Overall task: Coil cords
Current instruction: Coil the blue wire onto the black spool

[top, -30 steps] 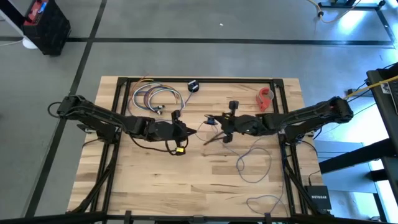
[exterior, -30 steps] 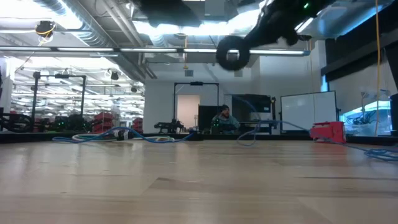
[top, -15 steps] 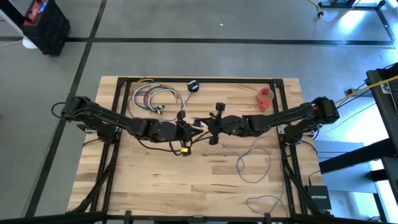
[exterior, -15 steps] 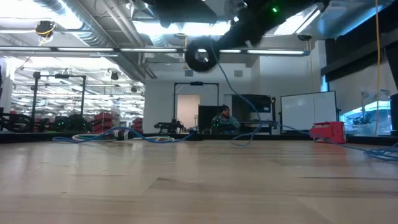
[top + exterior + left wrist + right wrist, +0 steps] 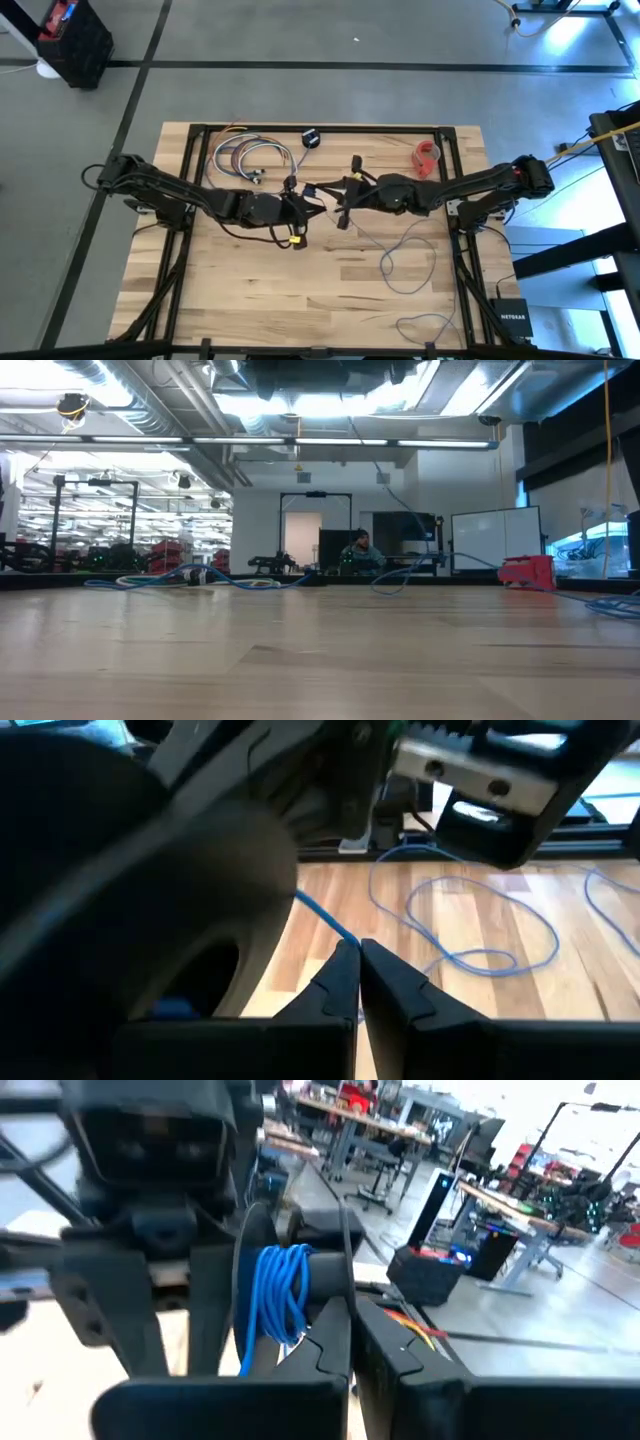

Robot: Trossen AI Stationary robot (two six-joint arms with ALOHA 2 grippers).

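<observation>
Both my arms meet above the middle of the table (image 5: 250, 300), slightly toward the far edge.

My left gripper (image 5: 358, 982) is closed, its 2 fingers pressed together on the blue cord (image 5: 330, 922); the strand runs out from between the tips and slants away toward my right arm. In the high view the left gripper (image 5: 322, 193) sits just left of centre, raised off the wood.

My right gripper (image 5: 352, 1342) is also closed. Directly ahead of its fingers, turns of the cord (image 5: 280, 1295) are wound into a tight blue bundle between the round flanges of a black spool. The right fingers hold the spool. From above, the right gripper (image 5: 352, 190) is close against the left one, nearly tip to tip.

The free length of the cord (image 5: 405, 255) trails from the grippers toward the near right corner, lying in loose loops on the wood, with a last small loop close to the near edge. The low view shows a strand hanging from above down to the far side of the table (image 5: 300, 660).

A separate bundle of multicoloured cables (image 5: 248, 156) lies near the far left corner. A red tape roll (image 5: 427, 154) sits near the far right corner.
</observation>
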